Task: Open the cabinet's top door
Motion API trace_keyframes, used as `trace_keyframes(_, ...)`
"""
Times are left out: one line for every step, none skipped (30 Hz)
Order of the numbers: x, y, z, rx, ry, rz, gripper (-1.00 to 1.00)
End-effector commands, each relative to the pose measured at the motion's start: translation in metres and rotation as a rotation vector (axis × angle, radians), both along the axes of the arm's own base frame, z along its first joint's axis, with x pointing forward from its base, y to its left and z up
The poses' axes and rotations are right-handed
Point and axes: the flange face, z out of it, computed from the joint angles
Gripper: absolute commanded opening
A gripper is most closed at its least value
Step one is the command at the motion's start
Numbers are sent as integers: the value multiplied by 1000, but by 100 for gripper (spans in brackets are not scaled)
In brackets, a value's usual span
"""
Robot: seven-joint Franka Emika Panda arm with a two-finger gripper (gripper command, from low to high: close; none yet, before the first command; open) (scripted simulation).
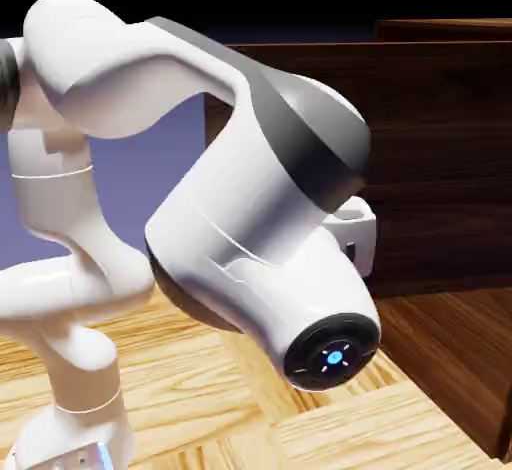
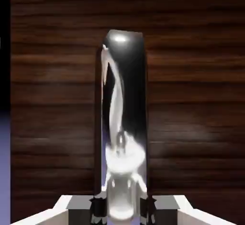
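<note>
Dark wood grain of the top door (image 2: 191, 99) fills the hand view. Its silver bar handle (image 2: 125, 99) runs up the middle and sits between my two grey fingertips (image 2: 98, 207). My gripper (image 2: 122, 209) is shut on that handle. In the exterior view the cabinet (image 1: 450, 30) stands at the right, with the top door (image 1: 440, 138) as a dark panel in front of it. My arm's big white links hide the fingers and the handle there; only a bit of the white hand (image 1: 358, 230) shows against the door. How far the door stands open cannot be told.
The light wooden table (image 1: 200, 388) lies below the arm. A lower brown cabinet face (image 1: 450, 358) runs along the right. The arm's elbow link (image 1: 270, 228) blocks most of the exterior view. Blue-violet backdrop (image 2: 5, 171) shows past the door's left edge.
</note>
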Motion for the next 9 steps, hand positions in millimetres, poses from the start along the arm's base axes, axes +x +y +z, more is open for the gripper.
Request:
trace_keyframes(1,-8,0,0,0,16,-100)
trace_keyframes(2,-16,0,0,0,34,-100)
trace_keyframes(4,-23,0,0,0,51,-100)
trace_keyframes(5,-30,0,0,0,68,-100)
trace_keyframes(7,-37,0,0,0,84,-100)
trace_keyframes(9,-44,0,0,0,101,-100)
trace_keyframes(11,-51,0,0,0,116,-100)
trace_keyframes(13,-58,0,0,0,132,-100)
trace_keyframes(14,-63,0,0,0,146,-100)
